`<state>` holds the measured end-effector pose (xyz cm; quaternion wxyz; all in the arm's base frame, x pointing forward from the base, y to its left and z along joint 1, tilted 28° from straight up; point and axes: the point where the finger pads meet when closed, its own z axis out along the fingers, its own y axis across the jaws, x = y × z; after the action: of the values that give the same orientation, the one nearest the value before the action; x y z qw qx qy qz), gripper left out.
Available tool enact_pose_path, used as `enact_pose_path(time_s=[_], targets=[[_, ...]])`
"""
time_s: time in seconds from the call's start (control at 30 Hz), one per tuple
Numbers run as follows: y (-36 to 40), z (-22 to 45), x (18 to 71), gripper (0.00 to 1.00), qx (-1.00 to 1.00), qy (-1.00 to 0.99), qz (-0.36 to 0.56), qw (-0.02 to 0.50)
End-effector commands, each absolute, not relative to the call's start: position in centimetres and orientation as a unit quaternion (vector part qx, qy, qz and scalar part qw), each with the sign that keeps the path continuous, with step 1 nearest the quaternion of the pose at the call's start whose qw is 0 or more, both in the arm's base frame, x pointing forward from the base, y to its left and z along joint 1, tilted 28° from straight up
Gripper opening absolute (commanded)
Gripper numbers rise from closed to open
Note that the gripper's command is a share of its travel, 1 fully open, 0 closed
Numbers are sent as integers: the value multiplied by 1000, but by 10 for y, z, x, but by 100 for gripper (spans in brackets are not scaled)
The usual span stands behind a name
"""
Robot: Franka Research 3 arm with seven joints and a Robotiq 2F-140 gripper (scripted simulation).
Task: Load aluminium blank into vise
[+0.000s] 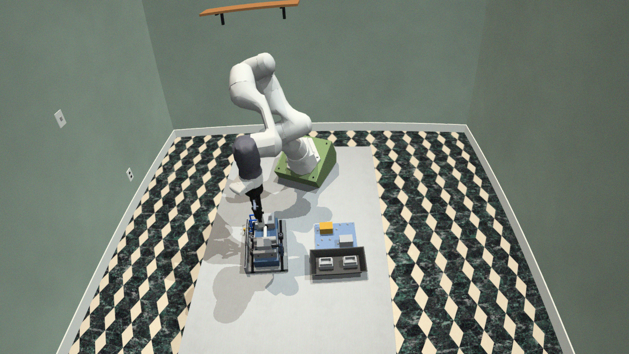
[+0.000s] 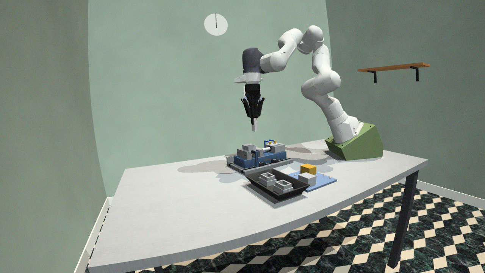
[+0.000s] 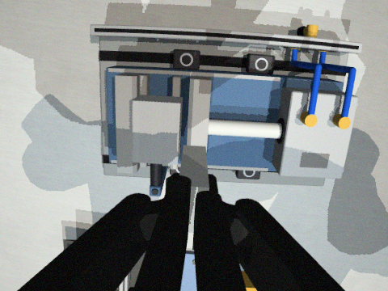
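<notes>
Green walls frame a grey desk (image 2: 190,203) where the black two-fingered tool (image 2: 254,126) hangs clenched on nothing, high above the blue-and-grey vise (image 2: 259,156). Beside it, below, an oblong aluminium blank (image 2: 307,178) sits on the pale-blue infeed plate (image 2: 327,181).

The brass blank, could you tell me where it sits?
In the top view, the brass blank sits on the infeed plate's far-left corner, diagonally behind the aluminium blank.

Blue vise (image 1: 266,259), yellow-orange brass blank (image 1: 326,227), green arm base (image 1: 327,163), diamond-patterned floor (image 1: 440,211).
</notes>
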<state>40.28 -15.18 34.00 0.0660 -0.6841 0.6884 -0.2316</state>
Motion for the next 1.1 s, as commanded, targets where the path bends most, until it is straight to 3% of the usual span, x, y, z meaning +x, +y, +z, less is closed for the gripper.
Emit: enact_pose_path(time_s=[0.0, 1.07], targets=[[-153, 340, 401, 0, -686, 687, -231, 64], [-155, 333, 404, 0, -686, 687, -231, 64]])
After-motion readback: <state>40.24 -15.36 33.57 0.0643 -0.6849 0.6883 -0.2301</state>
